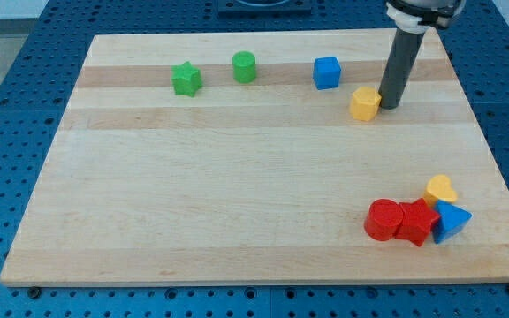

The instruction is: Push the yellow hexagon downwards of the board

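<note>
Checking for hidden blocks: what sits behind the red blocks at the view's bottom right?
Behind the red cylinder and red star-like block sit a yellow heart and a blue triangular block. The heart's near side is covered; nothing else shows there.

A single camera looks down at a steep angle from the near edge onto the wooden tabletop (237, 203), taking in almost the whole board, its far edge narrowing toward the view's top, with blue perforated surround (7, 177) showing on both sides.
</note>
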